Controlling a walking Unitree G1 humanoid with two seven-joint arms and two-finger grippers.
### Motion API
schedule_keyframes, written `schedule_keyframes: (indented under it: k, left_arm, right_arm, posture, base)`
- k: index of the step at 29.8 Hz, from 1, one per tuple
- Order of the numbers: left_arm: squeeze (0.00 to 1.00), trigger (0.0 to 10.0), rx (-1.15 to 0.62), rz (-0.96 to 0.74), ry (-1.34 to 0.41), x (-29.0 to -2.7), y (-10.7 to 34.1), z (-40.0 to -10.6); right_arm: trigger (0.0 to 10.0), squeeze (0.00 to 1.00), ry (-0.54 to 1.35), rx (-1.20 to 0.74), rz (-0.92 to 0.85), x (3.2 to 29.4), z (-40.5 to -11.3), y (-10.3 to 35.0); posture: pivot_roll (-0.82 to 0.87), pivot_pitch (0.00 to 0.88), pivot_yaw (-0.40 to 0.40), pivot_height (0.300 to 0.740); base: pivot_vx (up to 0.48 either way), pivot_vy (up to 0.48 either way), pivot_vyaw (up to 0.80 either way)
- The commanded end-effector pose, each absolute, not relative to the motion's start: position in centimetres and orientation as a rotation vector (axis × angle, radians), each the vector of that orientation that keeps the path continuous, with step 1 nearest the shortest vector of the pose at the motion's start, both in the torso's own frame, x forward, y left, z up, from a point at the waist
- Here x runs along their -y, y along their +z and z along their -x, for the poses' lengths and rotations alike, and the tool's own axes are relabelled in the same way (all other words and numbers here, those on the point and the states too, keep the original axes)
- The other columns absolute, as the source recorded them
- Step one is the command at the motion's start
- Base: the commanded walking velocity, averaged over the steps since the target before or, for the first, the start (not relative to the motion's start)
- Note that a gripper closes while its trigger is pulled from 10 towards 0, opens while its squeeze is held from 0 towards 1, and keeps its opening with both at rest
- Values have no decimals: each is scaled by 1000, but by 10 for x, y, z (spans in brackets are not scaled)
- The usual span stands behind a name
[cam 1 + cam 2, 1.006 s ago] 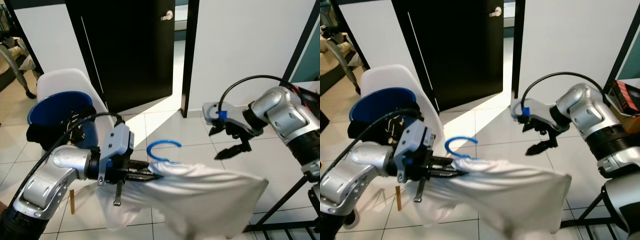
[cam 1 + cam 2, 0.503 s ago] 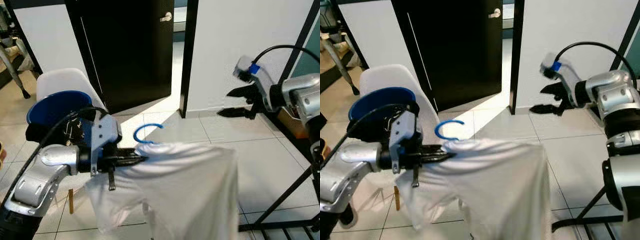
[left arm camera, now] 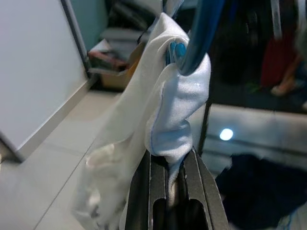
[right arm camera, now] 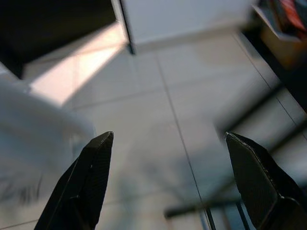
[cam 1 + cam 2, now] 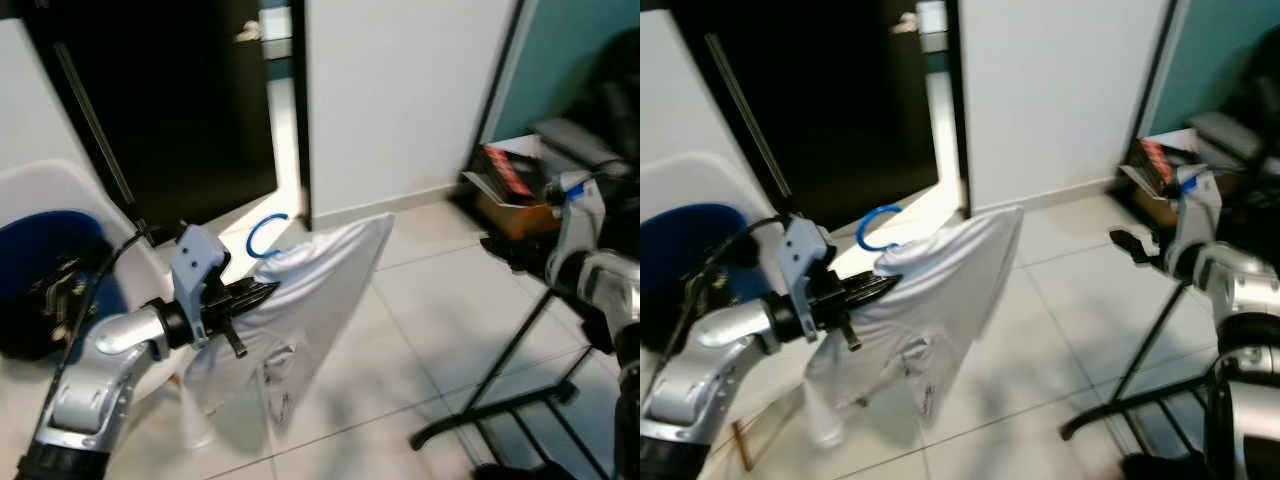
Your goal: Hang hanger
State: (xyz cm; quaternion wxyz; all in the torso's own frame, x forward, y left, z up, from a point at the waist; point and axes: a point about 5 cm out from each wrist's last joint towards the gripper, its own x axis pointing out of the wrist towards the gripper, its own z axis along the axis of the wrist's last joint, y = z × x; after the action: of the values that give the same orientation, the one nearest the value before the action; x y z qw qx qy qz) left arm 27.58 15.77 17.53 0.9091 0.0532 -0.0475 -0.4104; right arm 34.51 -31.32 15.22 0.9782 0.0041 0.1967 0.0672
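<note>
Two grippers here: the left gripper is clamped on the bunched shoulder of a white shirt that's draped over a blue hanger, hook poking up above the fabric, whole thing held out in the air in front of a white chair and a dark door. Over on the right, the right gripper has its fingers spread wide apart, holding nothing, hovering over the tiled floor near a black metal rack. Pretty blurry overall.
</note>
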Motion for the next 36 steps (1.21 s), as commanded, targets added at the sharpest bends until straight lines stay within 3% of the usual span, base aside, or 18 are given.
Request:
schedule_keyframes:
  k: [1, 11, 21, 36]
  left_arm:
    - [0, 10000, 105, -90, -869, -156, 174, -273]
    - [0, 10000, 29, -195, -1077, -153, 175, -255]
    - [0, 10000, -23, -233, -1244, -151, 179, -239]
    - [0, 10000, 82, -337, -1047, -110, 184, -271]
  right_arm:
    - [10000, 0, 127, -424, -26, 308, -342, 138]
    - [10000, 0, 53, -510, -26, 301, -330, 103]
    - [10000, 0, -84, -656, -64, 297, -293, 41]
    - [10000, 0, -86, -729, -51, 284, -277, 15]
  posture:
    - [-113, 0, 3, 740]
    - [-119, 0, 7, 740]
    - [-119, 0, 18, 740]
    - [-118, 0, 23, 740]
  base:
    - [0, 0, -756]
    - [0, 0, -759]
    - [0, 0, -756]
    - [0, 0, -756]
